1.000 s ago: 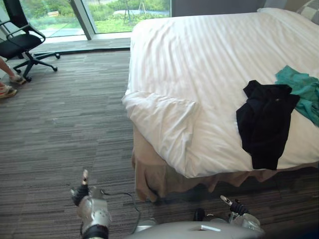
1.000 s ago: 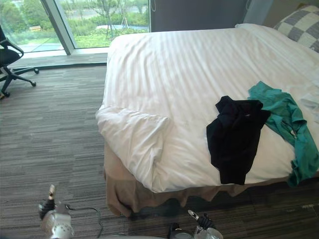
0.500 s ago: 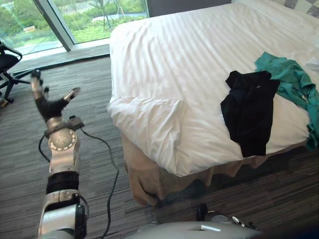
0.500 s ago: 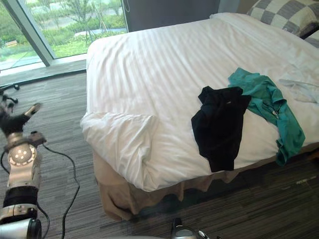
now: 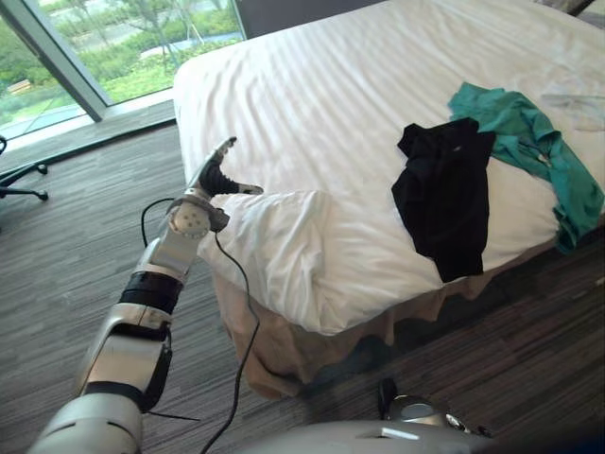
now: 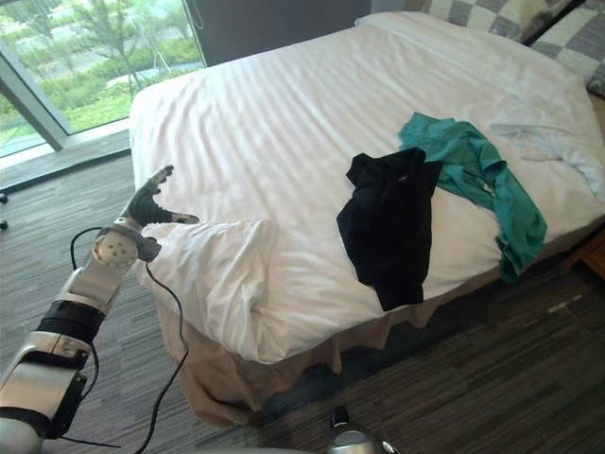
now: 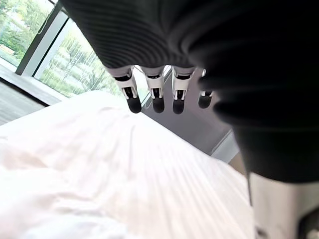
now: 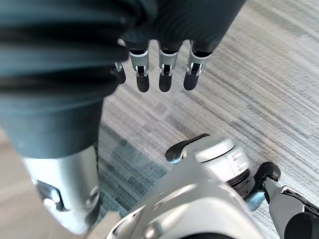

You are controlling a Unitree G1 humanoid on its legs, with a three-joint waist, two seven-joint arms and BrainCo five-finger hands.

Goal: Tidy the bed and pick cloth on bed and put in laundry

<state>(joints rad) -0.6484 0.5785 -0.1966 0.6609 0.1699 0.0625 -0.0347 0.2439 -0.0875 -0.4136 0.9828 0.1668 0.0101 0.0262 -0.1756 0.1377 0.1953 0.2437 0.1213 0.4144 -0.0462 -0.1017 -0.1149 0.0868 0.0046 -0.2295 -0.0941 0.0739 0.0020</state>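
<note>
The left hand [image 5: 214, 177] sits at centre left of the left eye view, its arm rising from the lower left corner, fingers spread and straight with nothing held; judging from the task, it is placed there because the turned-back corner of the white duvet [image 5: 284, 232] lies just to its right, rumpled and folded over at the near corner of the bed [image 5: 312, 85], and that fold looks like the part of the tidying now in hand; the thumb points at the fold's edge from very near, though contact cannot be made out; in the left wrist view the fingers [image 7: 157, 97] hang straight above the striped white cover, apart from it; the clothes to be collected lie well apart from those fingers, toward the right of the frame: a black garment [image 5: 442, 203] draped over the bed's near edge at centre right, a teal garment [image 5: 534, 151] touching its right side and trailing over the edge, and a pale cloth [image 6: 544, 142] at upper right beside the teal one; the right hand [image 8: 167, 74] hangs over the grey carpet [image 8: 279, 74], fingers relaxed and empty.
</note>
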